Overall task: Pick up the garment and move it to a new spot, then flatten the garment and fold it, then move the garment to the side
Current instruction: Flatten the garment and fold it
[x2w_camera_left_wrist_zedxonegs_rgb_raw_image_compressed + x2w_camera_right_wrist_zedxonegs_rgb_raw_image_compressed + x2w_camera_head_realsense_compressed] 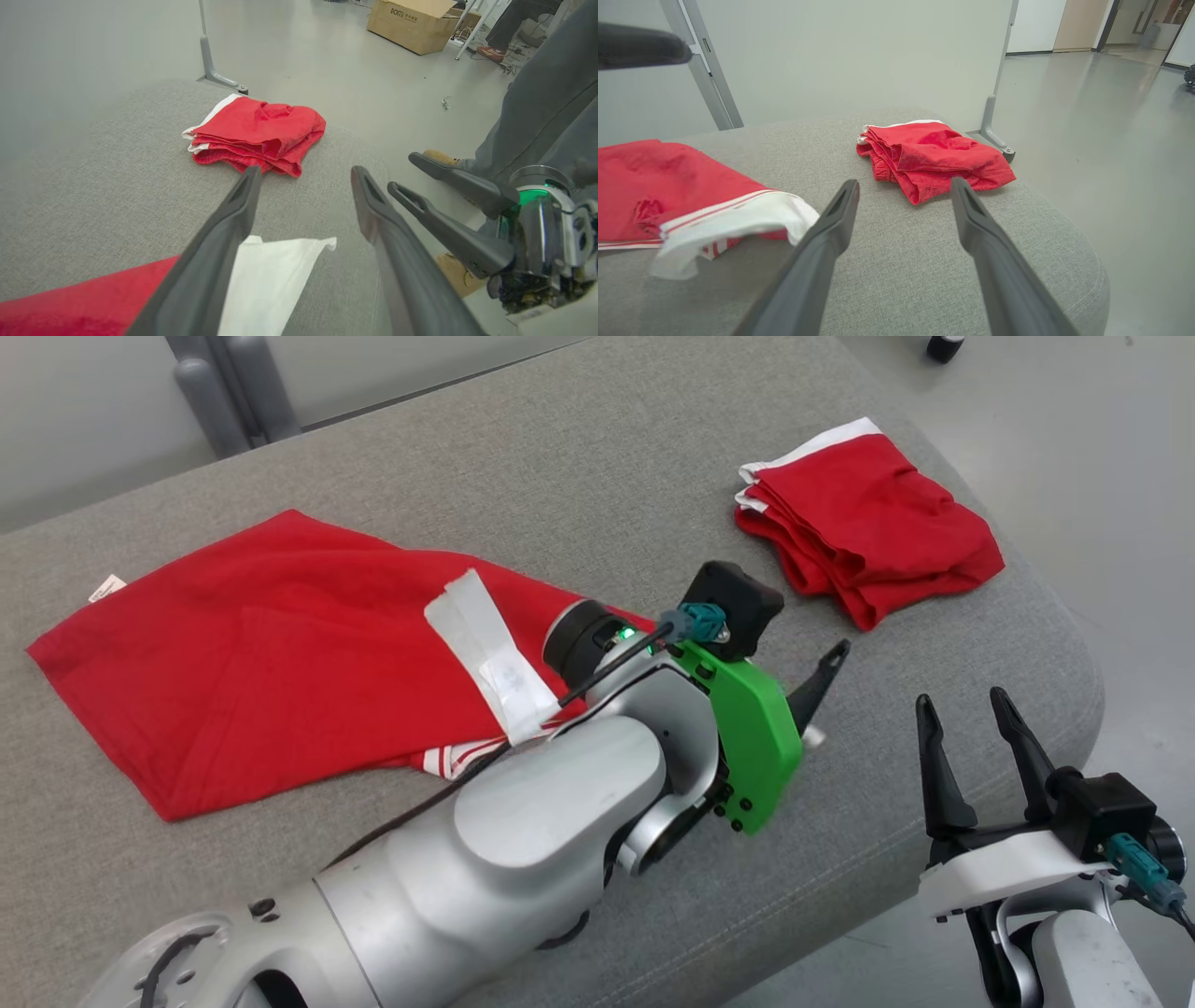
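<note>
A red garment (252,653) with a white band (490,653) lies partly spread on the left half of the grey cushion (597,467). My left gripper (812,700) hovers just past the garment's right end, open and holding nothing. In the left wrist view its fingers (306,175) stand apart above the white band (275,270) and the red cloth (70,303). My right gripper (971,719) is open near the cushion's front right edge, away from the cloth. The right wrist view shows its fingers (903,183) apart over bare cushion, the garment (668,186) to their left.
A second red garment (868,523), folded in a stack, sits at the cushion's far right (261,130) (934,158). A person's grey trouser legs (546,102) and tan shoe (439,156) stand beside the cushion. A cardboard box (411,23) rests on the floor beyond.
</note>
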### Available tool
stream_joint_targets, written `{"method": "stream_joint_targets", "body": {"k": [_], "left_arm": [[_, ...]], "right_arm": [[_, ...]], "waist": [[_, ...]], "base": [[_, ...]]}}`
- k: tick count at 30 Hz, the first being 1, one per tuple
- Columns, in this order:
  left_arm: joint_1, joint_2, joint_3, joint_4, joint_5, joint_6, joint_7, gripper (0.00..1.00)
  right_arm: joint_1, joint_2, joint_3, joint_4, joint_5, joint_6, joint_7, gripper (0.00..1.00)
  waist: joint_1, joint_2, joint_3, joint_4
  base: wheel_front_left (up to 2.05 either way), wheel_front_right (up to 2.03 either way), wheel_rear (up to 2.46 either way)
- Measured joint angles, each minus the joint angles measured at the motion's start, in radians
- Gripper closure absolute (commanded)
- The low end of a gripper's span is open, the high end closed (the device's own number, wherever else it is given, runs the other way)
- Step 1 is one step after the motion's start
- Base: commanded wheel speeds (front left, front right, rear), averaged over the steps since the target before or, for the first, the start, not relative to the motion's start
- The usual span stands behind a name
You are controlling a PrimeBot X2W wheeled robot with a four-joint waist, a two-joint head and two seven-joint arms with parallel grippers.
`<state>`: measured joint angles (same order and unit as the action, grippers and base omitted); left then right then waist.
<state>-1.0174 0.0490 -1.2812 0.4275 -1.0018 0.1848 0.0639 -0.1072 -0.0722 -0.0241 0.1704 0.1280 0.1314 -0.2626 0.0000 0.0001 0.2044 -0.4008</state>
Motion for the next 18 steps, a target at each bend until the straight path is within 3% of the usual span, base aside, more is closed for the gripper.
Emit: {"method": "stream_joint_targets", "body": {"k": [4,8,12,18], "left_arm": [[0.052,0.0,-0.002,-0.032,0.011,-0.008,0.008,0.0],[0.095,0.0,-0.002,-0.038,0.011,0.024,-0.029,0.0],[0.128,0.0,-0.001,0.053,0.012,0.059,-0.067,0.0],[0.118,0.048,0.024,0.195,0.009,0.066,-0.066,0.0]], "right_arm": [[0.011,0.004,-0.006,0.002,-0.001,0.0,0.0,0.0],[0.022,0.006,-0.009,0.0,-0.004,0.0,0.0,0.0],[0.028,0.004,-0.021,-0.012,-0.01,0.0,0.0,0.0],[0.034,-0.003,-0.031,-0.025,-0.011,0.0,0.0,0.0]], "waist": [[0.0,0.0,-0.004,0.017],[0.0,0.0,-0.015,0.044],[0.0,0.0,-0.028,0.082],[0.0,0.0,-0.032,0.123]], "base": [[0.0,0.0,0.0],[0.0,0.0,0.0],[0.0,0.0,0.0],[0.0,0.0,0.0]]}}
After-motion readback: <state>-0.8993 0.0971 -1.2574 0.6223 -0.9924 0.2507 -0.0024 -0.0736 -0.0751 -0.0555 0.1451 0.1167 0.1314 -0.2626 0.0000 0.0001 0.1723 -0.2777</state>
